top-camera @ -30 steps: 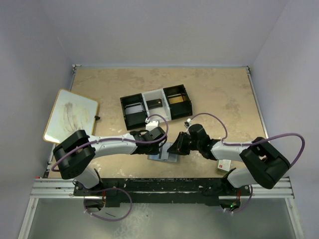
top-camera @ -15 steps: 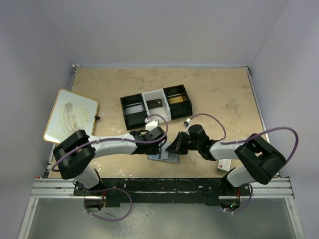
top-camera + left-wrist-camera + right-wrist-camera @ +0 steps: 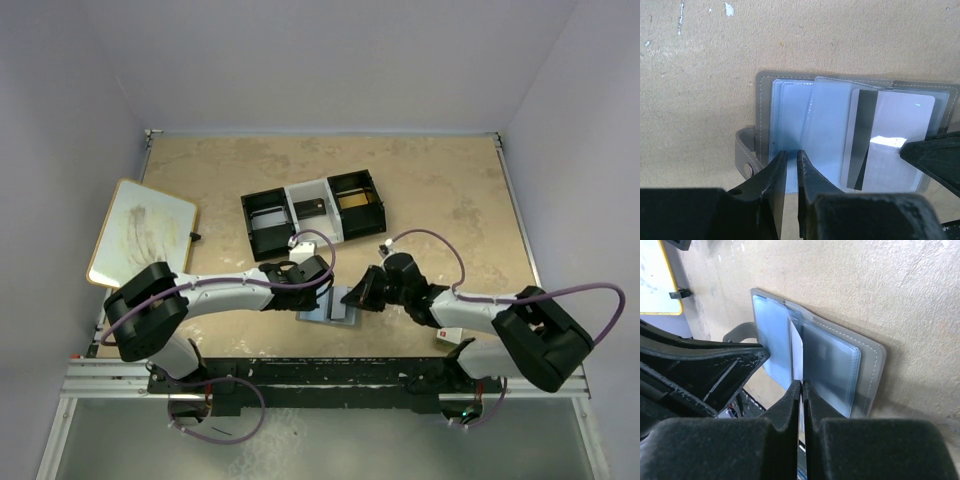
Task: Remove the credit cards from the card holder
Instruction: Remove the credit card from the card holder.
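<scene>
A lab test cell, I'd say: plain pale walls (image 3: 320, 60) box in my tan table (image 3: 450, 190), with a metal rail (image 3: 100, 377) along its near edge.

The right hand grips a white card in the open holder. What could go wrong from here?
The right hand pinches the white card only at its edge, so it may slip free.
The left hand presses just one panel of the card holder; the holder could drag or lift with the card.
</scene>
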Robot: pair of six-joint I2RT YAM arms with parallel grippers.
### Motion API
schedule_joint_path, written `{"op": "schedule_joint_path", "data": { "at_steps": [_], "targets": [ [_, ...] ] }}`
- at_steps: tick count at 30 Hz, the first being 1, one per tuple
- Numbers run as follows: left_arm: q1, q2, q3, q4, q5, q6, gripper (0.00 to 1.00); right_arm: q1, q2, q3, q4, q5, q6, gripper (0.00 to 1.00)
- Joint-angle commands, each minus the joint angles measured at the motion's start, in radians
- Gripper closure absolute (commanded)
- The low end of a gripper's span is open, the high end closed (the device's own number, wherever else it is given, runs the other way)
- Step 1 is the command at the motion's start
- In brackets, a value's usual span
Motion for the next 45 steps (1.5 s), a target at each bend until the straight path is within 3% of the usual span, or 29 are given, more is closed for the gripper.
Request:
{"op": "schedule_joint_path", "data": {
  "at_steps": [1, 7, 15, 23, 34, 37, 45],
  "targets": [
    [-0.002, -0.033, 0.035, -0.036, -0.011, 0.0, 0.86, -0.005, 0.06, -0.006, 0.06, -0.036, -0.013, 0.96],
    [-0.007, -0.138, 0.104, -0.02, 0.006, 0.028, 0.66, -0.006, 0.117, -0.003, 0.143, -0.079, -0.011, 0.96],
    [-0.007, -0.049, 0.116, 0.046, 0.09, 0.057, 0.65, -0.005, 0.228, 0.055, 0.179, -0.123, -0.06, 0.97],
    [-0.03, 0.051, 0.167, -0.09, 0.016, 0.032, 0.81, -0.006, 0.21, 0.037, 0.158, -0.13, -0.035, 0.96],
    [-0.033, 0.088, 0.161, -0.07, 0.023, 0.048, 1.0, -0.005, 0.199, 0.016, 0.198, -0.126, -0.003, 0.93],
    [-0.032, 0.095, 0.15, -0.064, 0.022, 0.049, 1.0, -0.005, 0.153, -0.047, 0.296, -0.119, 0.06, 0.87],
    [-0.032, 0.087, 0.081, -0.027, 0.035, 0.025, 1.0, -0.005, 0.178, -0.032, 0.319, -0.155, 0.027, 0.79]
  ]
}}
